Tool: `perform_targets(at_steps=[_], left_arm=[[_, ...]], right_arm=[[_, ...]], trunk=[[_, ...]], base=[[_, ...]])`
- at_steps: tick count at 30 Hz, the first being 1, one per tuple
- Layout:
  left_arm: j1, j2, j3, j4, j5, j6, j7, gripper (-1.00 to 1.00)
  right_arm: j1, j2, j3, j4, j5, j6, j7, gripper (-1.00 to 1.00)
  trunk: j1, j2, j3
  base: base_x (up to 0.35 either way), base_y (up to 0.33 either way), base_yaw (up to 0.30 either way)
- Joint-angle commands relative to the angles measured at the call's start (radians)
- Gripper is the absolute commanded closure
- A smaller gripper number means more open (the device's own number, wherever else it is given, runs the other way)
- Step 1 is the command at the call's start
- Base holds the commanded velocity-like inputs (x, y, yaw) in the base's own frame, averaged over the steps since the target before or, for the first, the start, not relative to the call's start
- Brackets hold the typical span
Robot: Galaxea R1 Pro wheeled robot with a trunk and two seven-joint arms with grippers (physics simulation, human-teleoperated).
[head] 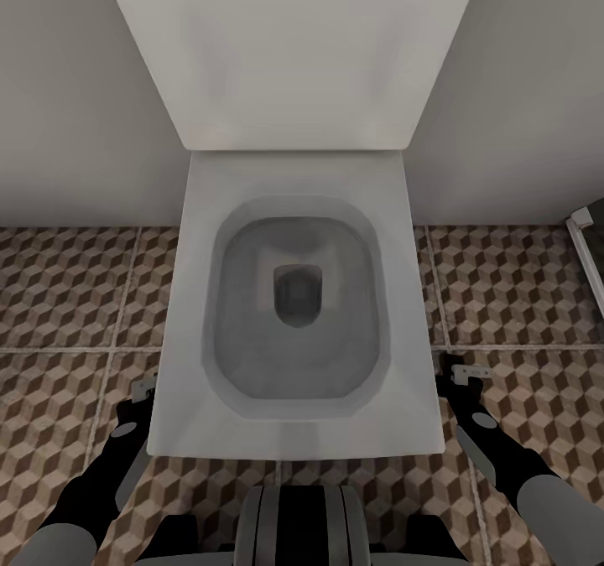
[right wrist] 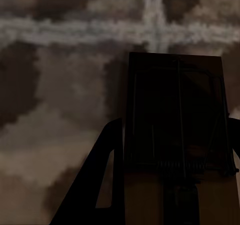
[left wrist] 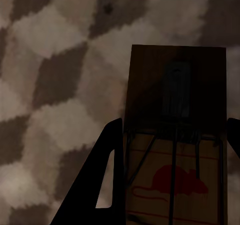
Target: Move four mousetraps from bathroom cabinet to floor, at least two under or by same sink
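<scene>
In the left wrist view a brown wooden mousetrap point(left wrist: 175, 110) with a red mouse print and dark wire sits between the black fingers point(left wrist: 107, 175) of my left gripper point(left wrist: 175, 127), which is shut on it. My right gripper point(right wrist: 175, 127) is likewise shut on a second mousetrap point(right wrist: 175, 100). Both traps hang a little above the cube-patterned bathroom floor point(head: 67, 298). In the head view the left gripper point(head: 143, 392) and right gripper point(head: 467, 375) hang low on either side of a white toilet. The cabinet and the bathroom sink are out of view.
The white toilet point(head: 201, 214), lid raised against the pale wall, stands directly ahead between my arms. A white shower frame point(head: 587, 243) edges in at the right. Patterned floor tiles lie open to the left and right of the toilet.
</scene>
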Motion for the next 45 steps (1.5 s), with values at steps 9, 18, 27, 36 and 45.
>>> perform_targets(at_steps=[9,18,27,36,45], left_arm=[[0.0,0.0,-0.003,-0.001,0.004,0.005,0.008,1.0],[0.0,0.0,-0.003,-0.002,0.005,0.007,0.008,1.0],[0.0,0.0,-0.003,-0.003,0.007,0.005,0.008,1.0],[0.0,-0.001,0.0,-0.002,0.008,0.006,0.017,1.0],[0.0,0.002,0.004,-0.002,0.003,0.006,0.02,1.0]], right_arm=[[-0.001,-0.001,0.008,0.0,-0.011,-0.005,-0.003,1.0],[-0.001,-0.001,0.008,0.0,-0.011,-0.004,-0.002,1.0],[-0.001,-0.001,0.008,-0.001,-0.011,-0.004,-0.001,1.0],[-0.001,-0.001,0.008,-0.001,-0.011,-0.005,-0.003,1.0],[-0.001,-0.001,0.008,-0.001,-0.011,-0.005,-0.005,1.0]], trunk=[[0.0,0.0,-0.001],[0.0,0.0,-0.001],[0.0,0.0,-0.001],[0.0,0.0,-0.001],[0.0,0.0,-0.001]], base=[[0.0,0.0,0.0],[0.0,0.0,0.0],[0.0,0.0,0.0],[0.0,0.0,0.0],[0.0,0.0,0.0]])
